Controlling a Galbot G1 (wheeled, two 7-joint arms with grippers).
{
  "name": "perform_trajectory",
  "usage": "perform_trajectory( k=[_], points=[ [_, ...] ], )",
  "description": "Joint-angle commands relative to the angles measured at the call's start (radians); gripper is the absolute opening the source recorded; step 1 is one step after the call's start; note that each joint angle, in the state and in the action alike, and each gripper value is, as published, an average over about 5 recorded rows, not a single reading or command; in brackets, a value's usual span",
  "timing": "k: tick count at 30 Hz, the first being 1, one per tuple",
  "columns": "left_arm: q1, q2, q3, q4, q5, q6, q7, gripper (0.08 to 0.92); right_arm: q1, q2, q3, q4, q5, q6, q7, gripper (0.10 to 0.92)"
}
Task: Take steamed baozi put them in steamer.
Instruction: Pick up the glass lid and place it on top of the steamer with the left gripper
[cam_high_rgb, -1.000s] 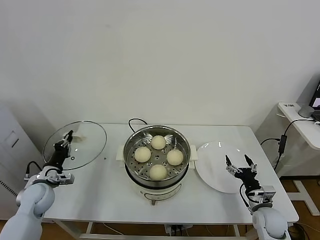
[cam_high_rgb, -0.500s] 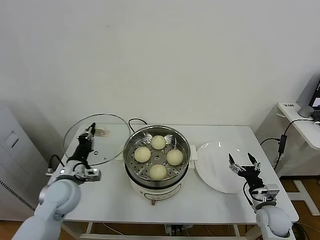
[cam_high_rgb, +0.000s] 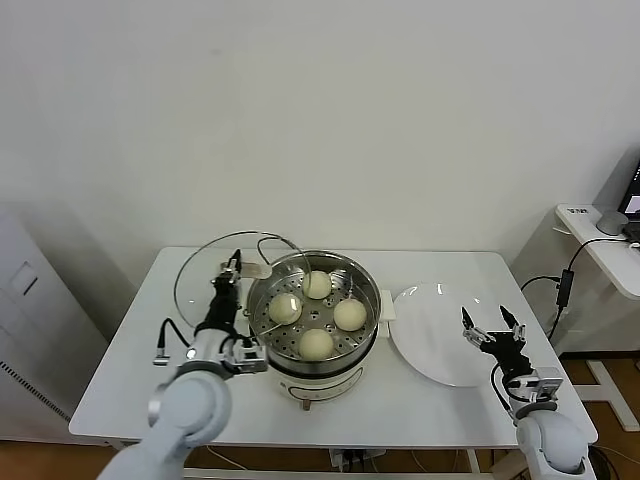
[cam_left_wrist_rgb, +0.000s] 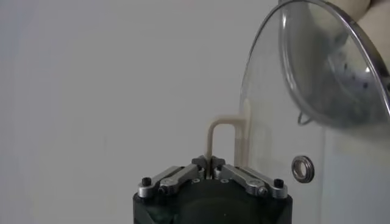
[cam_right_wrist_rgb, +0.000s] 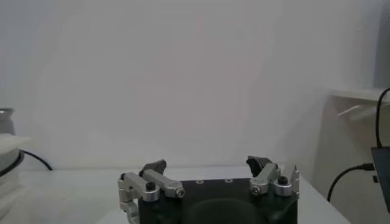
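Head cam high, looks down; 2 wrist cams low, level.

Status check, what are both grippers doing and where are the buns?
Left gripper shut on glass lid handle, lid raised beside steamer. Right gripper open, idle by plate. Four baozi on steamer tray. Nothing blocking.

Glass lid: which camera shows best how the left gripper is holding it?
The left wrist view: the left gripper is shut on the glass lid by its white handle. The head view shows the lid tilted beside the steamer, the grip too small. The right wrist view misses it.
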Motion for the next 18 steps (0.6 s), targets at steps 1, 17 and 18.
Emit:
perform_trajectory(
  k=[1,17,18],
  points=[
    [-0.024,-0.131,0.12,0.0,0.167,0.099,0.069,0.105,-0.002,0.001,0.003,-0.002,0.0,0.002,-0.002,0.823],
    [0.009,-0.246,0.135,0.076,0.298,0.088,0.077,0.105,-0.012,0.009,0.008,-0.007,0.001,0.004,-0.009,0.823],
    [0.008,-0.253,0.136,0.083,0.301,0.087,0.076,0.105,-0.013,0.01,0.008,-0.007,0.001,0.005,-0.009,0.823]
  ],
)
